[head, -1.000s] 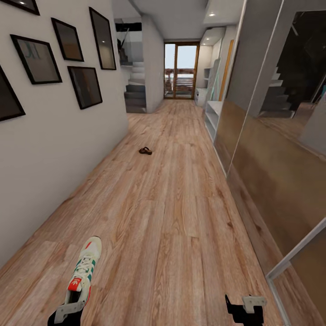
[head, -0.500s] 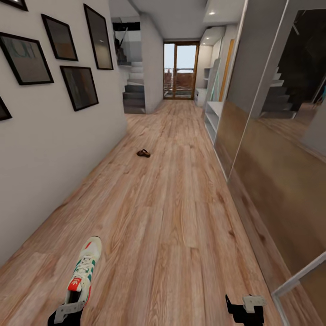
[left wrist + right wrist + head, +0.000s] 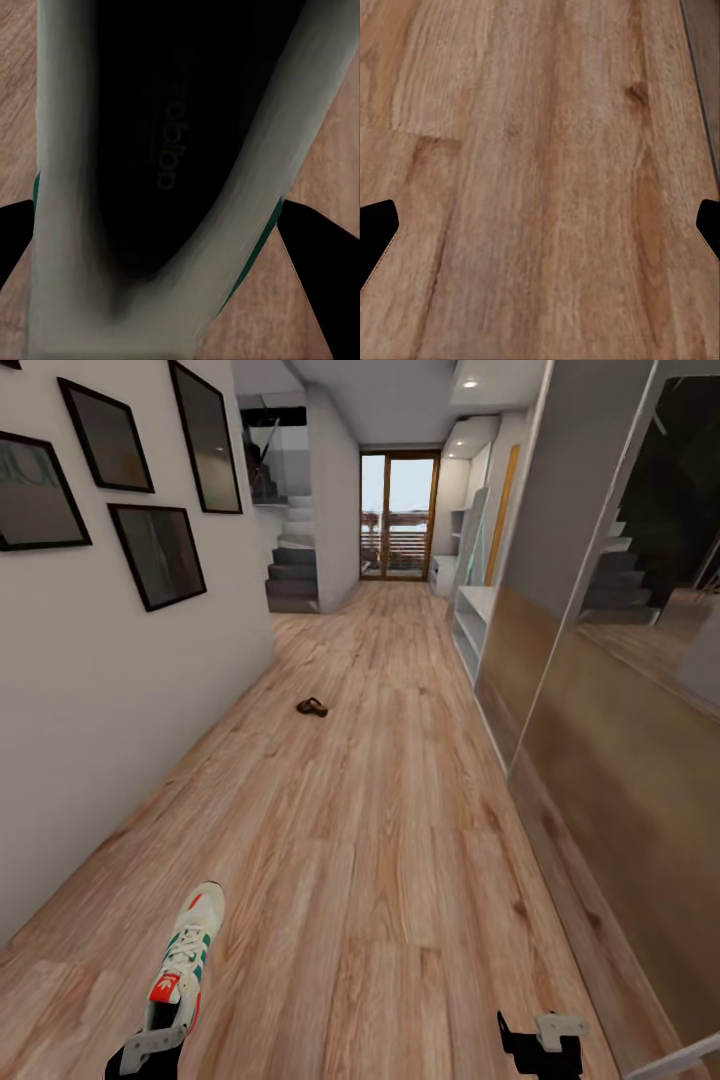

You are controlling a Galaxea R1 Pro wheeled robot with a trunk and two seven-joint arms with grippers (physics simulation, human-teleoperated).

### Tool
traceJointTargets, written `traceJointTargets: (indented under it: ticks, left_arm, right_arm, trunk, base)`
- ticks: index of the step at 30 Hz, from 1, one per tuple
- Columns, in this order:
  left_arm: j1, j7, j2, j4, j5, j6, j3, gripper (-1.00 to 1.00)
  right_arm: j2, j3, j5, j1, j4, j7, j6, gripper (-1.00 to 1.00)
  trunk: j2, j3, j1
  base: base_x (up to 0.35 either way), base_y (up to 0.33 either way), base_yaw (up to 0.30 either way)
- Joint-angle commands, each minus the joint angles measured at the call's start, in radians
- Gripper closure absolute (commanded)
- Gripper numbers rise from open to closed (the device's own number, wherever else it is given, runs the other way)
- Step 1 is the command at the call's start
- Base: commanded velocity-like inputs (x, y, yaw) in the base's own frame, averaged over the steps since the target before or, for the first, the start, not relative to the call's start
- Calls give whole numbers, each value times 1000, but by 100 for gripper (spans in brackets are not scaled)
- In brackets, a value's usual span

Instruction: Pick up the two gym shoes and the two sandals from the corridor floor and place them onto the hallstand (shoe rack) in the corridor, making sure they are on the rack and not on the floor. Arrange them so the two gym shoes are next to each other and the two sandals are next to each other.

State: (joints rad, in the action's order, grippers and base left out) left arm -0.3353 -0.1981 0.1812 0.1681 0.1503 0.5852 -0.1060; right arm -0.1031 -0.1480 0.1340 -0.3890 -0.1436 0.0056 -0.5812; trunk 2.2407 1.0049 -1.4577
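Observation:
A cream-white gym shoe (image 3: 184,960) with green stripes and a red tongue tag is held at the lower left of the head view, toe pointing forward, my left gripper (image 3: 150,1050) shut on its heel. Up close, the left wrist view looks into the same gym shoe's (image 3: 172,165) dark opening. My right gripper (image 3: 541,1036) stands open at the lower right over bare corridor floor (image 3: 400,840), with nothing between its fingers (image 3: 375,232). One brown sandal (image 3: 311,707) lies on the floor further down the corridor. The light grey hallstand (image 3: 467,622) stands along the right wall, far ahead.
Framed pictures (image 3: 155,550) hang on the left wall. Mirrored wardrobe doors (image 3: 600,690) line the right side. Stairs (image 3: 292,572) rise at the far left, and a glass door (image 3: 399,515) closes the corridor's end.
The whole view has shifted: the camera has advanced down the corridor, so wall frames slid left and the sandal sits lower in view. Both grippers keep their places in the picture.

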Motion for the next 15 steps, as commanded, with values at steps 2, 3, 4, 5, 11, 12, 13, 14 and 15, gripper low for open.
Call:
traceJointTargets:
  ticks: [2,3,4,5,11,12,13,14,15]
  left_arm:
    - [-1,-10,0,-1,8,1,-6,100]
    - [-1,-10,0,-1,8,1,-6,100]
    - [-1,-10,0,-1,8,1,-6,100]
    - [-1,-10,0,-1,8,1,-6,100]
    - [-1,-10,0,-1,8,1,-6,100]
    - [-1,-10,0,-1,8,1,-6,100]
    - [-1,-10,0,-1,8,1,-6,100]
    - [-1,-10,0,-1,8,1,-6,100]
    - [-1,-10,0,-1,8,1,-6,100]
  right_arm:
    - [0,-8,10,0,1,1,-3,-100]
    - [0,-8,10,-1,1,1,-3,-100]
    - [0,-8,10,0,1,1,-3,-100]
    - [0,-8,10,0,1,1,-3,-100]
    - [0,-8,10,0,1,1,-3,-100]
    - [0,-8,10,-1,1,1,-3,-100]
    - [0,-8,10,-1,1,1,-2,-100]
    - [0,-8,10,-1,1,1,-3,-100]
    - [0,-8,10,-1,1,1,-3,-100]
  trunk:
    - [0,1,0]
    - [0,1,0]
    - [0,1,0]
    - [0,1,0]
    - [0,1,0]
    - [0,1,0]
    - [0,1,0]
    - [0,1,0]
    - [0,1,0]
  base:
    - [339,-1,0]
    - [339,0,0]
    - [339,0,0]
    - [339,0,0]
    - [339,0,0]
    - [339,0,0]
    - [339,0,0]
    - [339,0,0]
    - [339,0,0]
